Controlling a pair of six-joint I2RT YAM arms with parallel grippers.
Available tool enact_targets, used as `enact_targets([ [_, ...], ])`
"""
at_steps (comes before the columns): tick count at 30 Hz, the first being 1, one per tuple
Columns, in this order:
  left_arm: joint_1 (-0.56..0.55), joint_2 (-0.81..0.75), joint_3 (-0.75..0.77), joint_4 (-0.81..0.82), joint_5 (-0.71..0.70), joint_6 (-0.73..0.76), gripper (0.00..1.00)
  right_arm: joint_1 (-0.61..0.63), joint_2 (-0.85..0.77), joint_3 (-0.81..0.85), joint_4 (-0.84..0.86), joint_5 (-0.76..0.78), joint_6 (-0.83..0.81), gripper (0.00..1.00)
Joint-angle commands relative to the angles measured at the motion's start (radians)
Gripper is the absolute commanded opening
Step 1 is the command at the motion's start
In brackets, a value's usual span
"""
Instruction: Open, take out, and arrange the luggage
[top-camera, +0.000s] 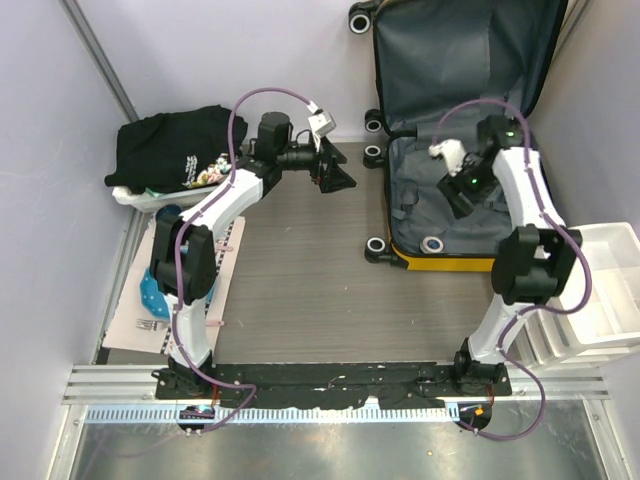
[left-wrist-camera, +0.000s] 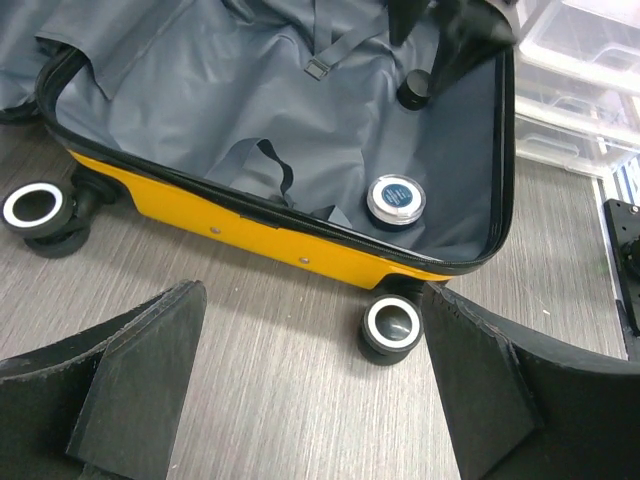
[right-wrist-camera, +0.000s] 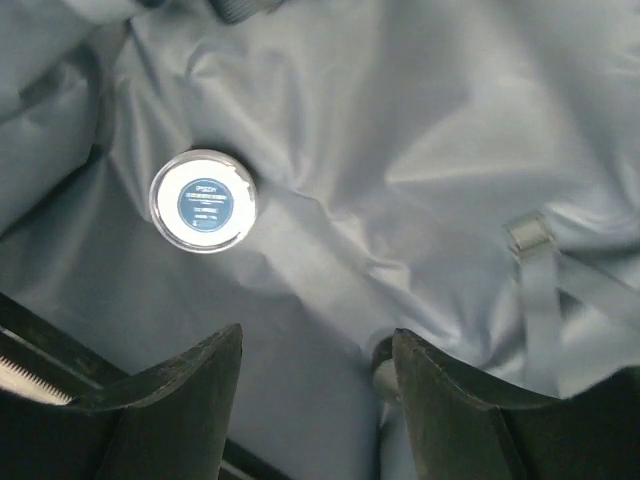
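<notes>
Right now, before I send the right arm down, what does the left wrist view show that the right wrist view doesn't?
Left wrist only: the yellow outer shell of the luggage, a wheel, the table, the white drawer bins and the open left gripper. Both: the open right gripper, hovering inside the case, and the round tin lying on the grey lining.
</notes>
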Motion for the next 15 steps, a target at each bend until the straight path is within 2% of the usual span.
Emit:
enact_targets([
  [1, 0.020, 0.016, 0.031, 0.069, 0.021, -0.034, 0.93, 0.043, 0.071, -0.072, 0.018, 0.056, -0.212, 0.67],
  [5, 0.039, 0.045, 0.057, 0.053, 0.022, -0.026, 0.93, 0.046, 0.090, -0.192, 0.094, 0.050, -0.289, 0.66],
  [11, 0.065, 0.073, 0.098, 0.041, 0.021, -0.045, 0.92, 0.107, 0.114, -0.264, 0.116, 0.002, -0.254, 0.66],
  [15, 0.077, 0.088, 0.107, 0.042, 0.027, -0.048, 0.92, 0.168, 0.111, -0.317, 0.153, -0.001, -0.208, 0.79],
])
